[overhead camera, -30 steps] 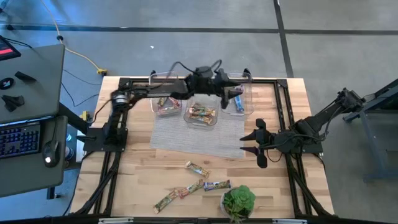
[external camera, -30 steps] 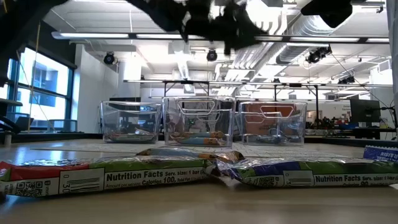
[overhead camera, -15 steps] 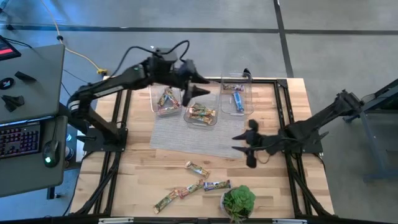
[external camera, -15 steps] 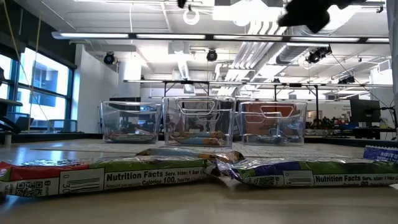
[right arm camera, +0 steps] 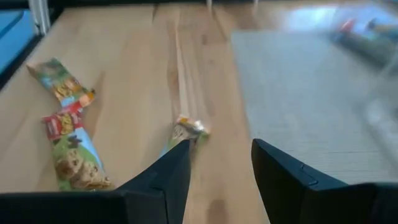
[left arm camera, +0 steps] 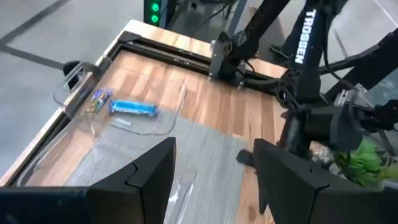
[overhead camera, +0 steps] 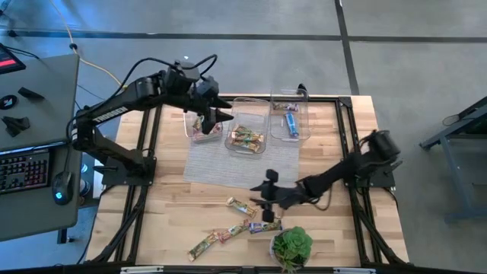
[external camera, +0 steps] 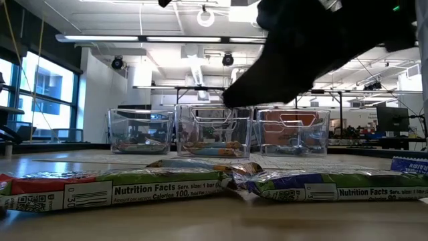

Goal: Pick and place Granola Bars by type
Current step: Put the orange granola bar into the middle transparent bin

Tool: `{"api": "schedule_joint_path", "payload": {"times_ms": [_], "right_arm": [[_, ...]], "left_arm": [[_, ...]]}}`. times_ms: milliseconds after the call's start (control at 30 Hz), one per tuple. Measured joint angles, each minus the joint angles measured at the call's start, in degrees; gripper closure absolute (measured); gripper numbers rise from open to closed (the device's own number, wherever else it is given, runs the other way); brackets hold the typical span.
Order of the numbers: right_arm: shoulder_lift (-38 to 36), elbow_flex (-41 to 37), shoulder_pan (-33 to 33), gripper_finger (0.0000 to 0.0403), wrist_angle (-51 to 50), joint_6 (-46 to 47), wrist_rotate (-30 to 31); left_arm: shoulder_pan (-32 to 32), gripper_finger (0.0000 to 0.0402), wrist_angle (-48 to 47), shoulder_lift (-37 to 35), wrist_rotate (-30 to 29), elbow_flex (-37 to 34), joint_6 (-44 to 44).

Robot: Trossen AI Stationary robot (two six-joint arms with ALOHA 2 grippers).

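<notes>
The desk (overhead camera: pixel 175 205) is pale wood in smooth planks with visible grain, and a grey woven cloth mat (overhead camera: pixel 228 167) lies matt on it. The granola bars (external camera: pixel 134 187) wear glossy, crinkled printed foil, the three bins (external camera: pixel 212 130) are clear shiny plastic, and both arms look matt black.

In the low view a dark arm (external camera: pixel 314 47) blocks the upper right, its gripper reaching down to about the middle. We can't sort the bars inside the three clear bins (external camera: pixel 217 130) there. The nearest granola bars (external camera: pixel 120 189) are cut off at both side edges. In the right wrist view the far bins (right arm camera: pixel 367 37) are blurred.
</notes>
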Motion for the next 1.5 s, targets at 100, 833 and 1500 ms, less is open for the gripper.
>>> {"api": "schedule_joint_path", "payload": {"times_ms": [100,833,1500], "right_arm": [[5.4,6.0,-1.1,0.0249,-4.1,1.0,-5.9],[16.1,25.8,-1.6,0.0249,-30.4,5.0,-8.7],[16.0,25.6,-2.4,0.0249,-36.2,2.3,-4.8]], "left_arm": [[0.0,0.0192,-0.3,-0.1,0.0,0.0,-0.1],[0.1,0.0192,-0.7,0.0,-0.5,-0.4,-2.9],[0.1,0.0192,-0.7,0.0,-0.6,-0.4,-2.8]]}}
